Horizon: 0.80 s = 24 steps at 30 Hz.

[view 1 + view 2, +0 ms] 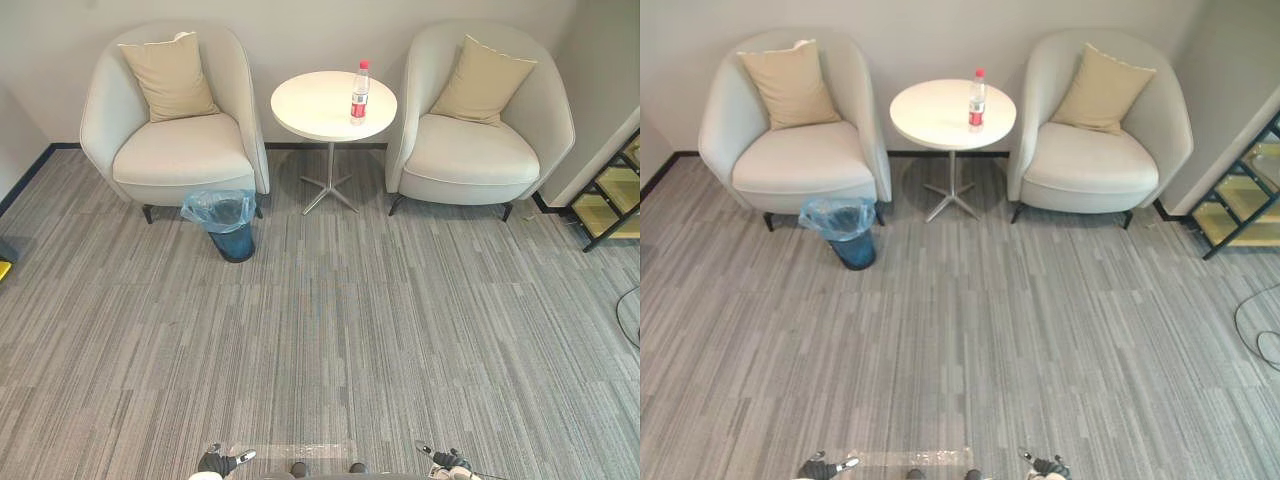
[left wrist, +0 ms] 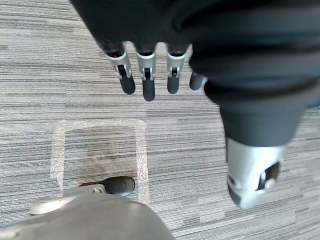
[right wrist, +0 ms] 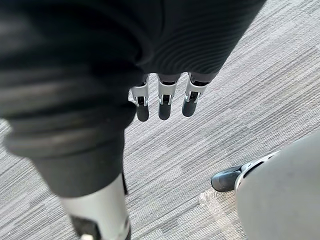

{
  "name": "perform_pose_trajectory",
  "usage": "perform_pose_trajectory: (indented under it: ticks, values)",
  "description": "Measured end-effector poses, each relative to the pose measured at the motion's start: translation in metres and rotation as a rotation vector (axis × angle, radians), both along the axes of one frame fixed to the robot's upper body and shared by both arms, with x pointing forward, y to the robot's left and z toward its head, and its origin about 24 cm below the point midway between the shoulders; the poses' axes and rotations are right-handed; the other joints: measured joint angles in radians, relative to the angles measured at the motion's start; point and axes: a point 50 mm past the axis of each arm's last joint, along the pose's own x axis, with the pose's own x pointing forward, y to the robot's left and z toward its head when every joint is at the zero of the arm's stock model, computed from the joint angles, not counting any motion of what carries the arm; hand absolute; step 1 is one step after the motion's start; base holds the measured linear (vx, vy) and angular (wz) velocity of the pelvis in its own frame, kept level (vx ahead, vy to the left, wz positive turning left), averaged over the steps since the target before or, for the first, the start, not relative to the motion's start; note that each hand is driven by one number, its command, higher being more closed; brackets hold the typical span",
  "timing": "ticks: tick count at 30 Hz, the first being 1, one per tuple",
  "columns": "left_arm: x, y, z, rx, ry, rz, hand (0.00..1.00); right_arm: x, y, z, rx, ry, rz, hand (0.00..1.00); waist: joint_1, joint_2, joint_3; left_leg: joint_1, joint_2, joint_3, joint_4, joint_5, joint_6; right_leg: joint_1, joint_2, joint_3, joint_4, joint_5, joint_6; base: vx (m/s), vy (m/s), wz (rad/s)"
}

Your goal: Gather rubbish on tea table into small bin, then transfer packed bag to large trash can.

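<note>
The left hand hangs over the carpet, its fingers straight and spread a little apart, the thumb well off to one side. It holds nothing and touches nothing. The right hand hangs the same way over the carpet, with straight fingers side by side and nothing between them and the thumb. In the head views both hands sit at the near edge of the carpet, left and right, and between them lies a rectangle of clear tape stuck flat to the carpet.

Well beyond the hands, at the far edge of the carpet against the wall, stands the round white tea table on a thin metal foot. The bottle, with a red cap and red label, stands upright near the right edge of the surface, apart from anything else. A pale armchair stands to the left of the table and another armchair to the right, each with a tan cushion propped against its back. The small bin, dark blue and lined with a blue plastic bag, stands on the carpet just in front of the left armchair, at the front corner nearer the table. At the right edge of the carpet a black-framed shelf shows in part.
</note>
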Motion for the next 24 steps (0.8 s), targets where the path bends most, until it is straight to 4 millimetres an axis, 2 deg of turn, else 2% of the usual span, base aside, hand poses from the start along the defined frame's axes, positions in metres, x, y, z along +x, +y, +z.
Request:
perform_pose_trajectory:
  ticks: [24]
  values:
    - [0.0002, 0.0013, 0.0002, 0.007, 0.004, -0.006, 0.00, 0.0008, 0.0025, -0.0002, 0.004, -0.001, 0.008, 0.00, 0.004, -0.008, 0.003, 0.000, 0.001, 0.004, -0.001, 0.000, 0.000, 0.000, 0.000, -0.001, -0.003, 0.000, 0.000, 0.00, -0.001, 0.00]
